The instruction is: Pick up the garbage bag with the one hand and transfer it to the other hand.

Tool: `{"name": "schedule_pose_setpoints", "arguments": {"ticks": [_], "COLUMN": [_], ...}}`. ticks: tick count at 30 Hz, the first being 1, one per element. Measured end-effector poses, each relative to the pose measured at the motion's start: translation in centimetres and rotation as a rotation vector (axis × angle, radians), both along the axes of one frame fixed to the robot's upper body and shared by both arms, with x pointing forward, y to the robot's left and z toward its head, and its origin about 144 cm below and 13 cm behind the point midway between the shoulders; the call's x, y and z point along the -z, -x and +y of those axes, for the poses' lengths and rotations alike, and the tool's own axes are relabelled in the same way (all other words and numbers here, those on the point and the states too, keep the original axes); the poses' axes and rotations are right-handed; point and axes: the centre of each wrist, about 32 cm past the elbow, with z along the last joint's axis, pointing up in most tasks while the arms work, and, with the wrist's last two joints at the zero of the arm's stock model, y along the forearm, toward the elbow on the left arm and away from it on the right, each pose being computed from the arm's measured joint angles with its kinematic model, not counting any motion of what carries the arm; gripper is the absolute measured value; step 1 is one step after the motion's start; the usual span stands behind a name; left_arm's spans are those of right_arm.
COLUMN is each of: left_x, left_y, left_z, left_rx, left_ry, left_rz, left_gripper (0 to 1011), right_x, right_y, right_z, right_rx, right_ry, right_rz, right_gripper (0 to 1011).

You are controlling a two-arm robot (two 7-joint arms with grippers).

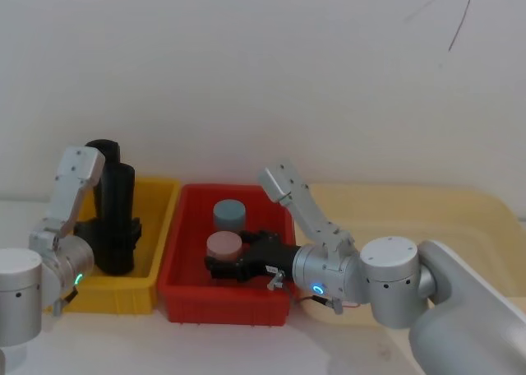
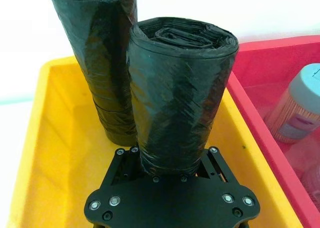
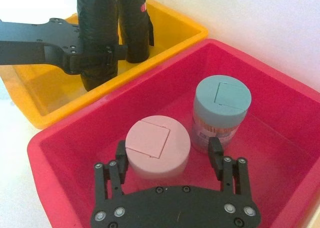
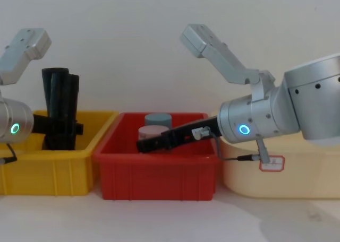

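Our right gripper [image 3: 168,155] hangs in the red bin [image 3: 240,53] at lower centre of the head view, fingers spread wide about the pink-lidded jar [image 3: 157,148]. At far left, our left gripper [image 1: 115,229] clamps the garbage bag [image 2: 180,88] low down, upright in the yellow bin [image 2: 45,88], beside a second black roll [image 2: 100,48].

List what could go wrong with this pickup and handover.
The second roll stands close behind the garbage bag, so lifting may drag or topple it. The left claw holds the bag below its middle; it could tilt. The right claw sits open in the red bin at the pink-lidded jar and may knock it when leaving.
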Motion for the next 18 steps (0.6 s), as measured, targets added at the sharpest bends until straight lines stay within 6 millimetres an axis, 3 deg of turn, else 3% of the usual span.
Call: {"name": "schedule_pose_setpoints", "arguments": {"ticks": [3, 10, 18], "left_x": [0.0, 0.0, 0.0], "left_y": [0.0, 0.0, 0.0], "left_z": [0.0, 0.0, 0.0], "left_rx": [0.0, 0.0, 0.0], "left_ry": [0.0, 0.0, 0.0], "left_rz": [0.0, 0.0, 0.0], "left_gripper": [421, 421, 421], "right_x": [0.02, 0.07, 0.09], "right_y": [-0.04, -0.08, -0.11], "right_z": [-0.03, -0.03, -0.04], "right_rx": [0.001, 0.003, 0.003], "right_ry": [-0.003, -0.007, -0.009], "right_rz": [0.002, 0.007, 0.009], "right_gripper": [908, 680, 663]}}
